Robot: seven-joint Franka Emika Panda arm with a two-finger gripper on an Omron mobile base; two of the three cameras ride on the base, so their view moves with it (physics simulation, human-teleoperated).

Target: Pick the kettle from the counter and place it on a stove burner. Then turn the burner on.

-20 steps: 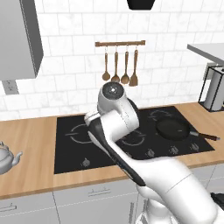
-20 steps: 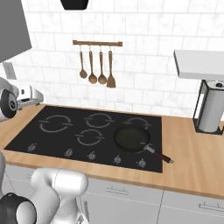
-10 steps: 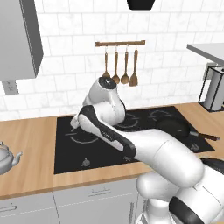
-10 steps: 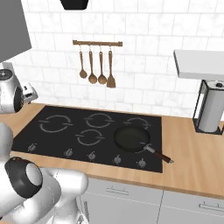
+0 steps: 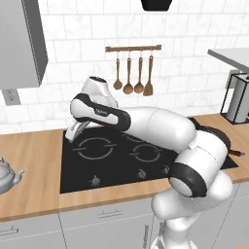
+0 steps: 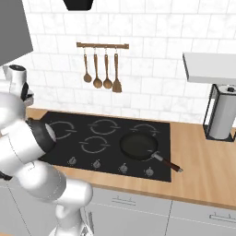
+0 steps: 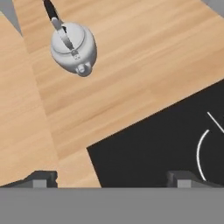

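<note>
Wall (image 6: 152,41): white marble-look tiles. Wooden rail (image 5: 133,48) carrying four hanging wooden utensils (image 6: 100,73). Grey upper cabinet (image 5: 22,44) at left. Dark range hood (image 5: 156,5) at the top edge. Paper towel holder (image 6: 222,115) under a grey shelf (image 6: 209,67) at right. Wall outlet (image 5: 11,97).

Silver-grey kettle (image 7: 72,47); wood-grain light-brown counter (image 7: 144,65); black cooktop (image 5: 121,155) (thin grey rings).
</note>
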